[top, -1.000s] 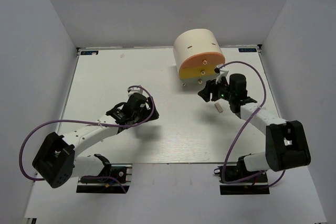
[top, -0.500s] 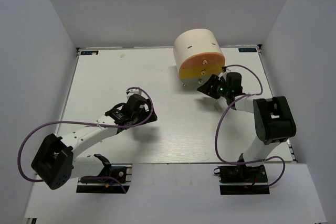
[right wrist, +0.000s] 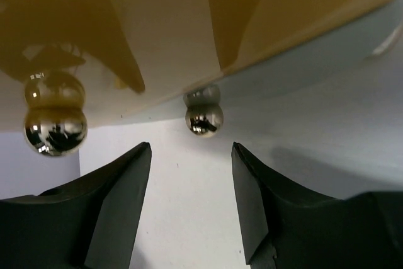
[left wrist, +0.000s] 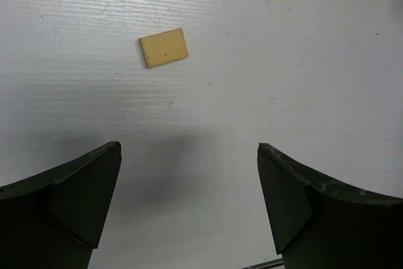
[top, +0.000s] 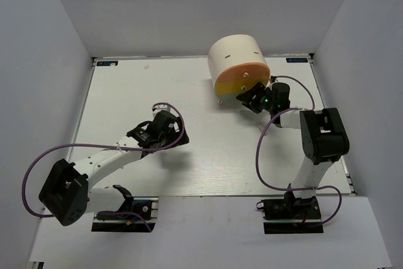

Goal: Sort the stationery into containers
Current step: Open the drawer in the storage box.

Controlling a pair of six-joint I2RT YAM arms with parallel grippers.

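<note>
A tan eraser (left wrist: 164,47) lies flat on the white table (left wrist: 302,61), ahead of my left gripper (left wrist: 189,146), which hangs open above the table with nothing between its fingers. In the top view the left gripper (top: 151,137) sits left of centre and hides that eraser. The cream drum unit (top: 234,55) stands at the back, with its orange drawer (top: 242,72) above its yellow drawer (top: 232,88). My right gripper (top: 247,99) is open at the drawer fronts. A small shiny knob (right wrist: 204,120) hangs just beyond the right gripper (right wrist: 191,146), not touching either finger.
A second, golden knob (right wrist: 55,129) shows at the left of the right wrist view. Purple cables loop off both arms. Grey walls close in the table (top: 126,92) at the back and both sides.
The right gripper has moved back and left, up to the drum's drawers, and its arm has folded upright. The left arm has barely moved.
</note>
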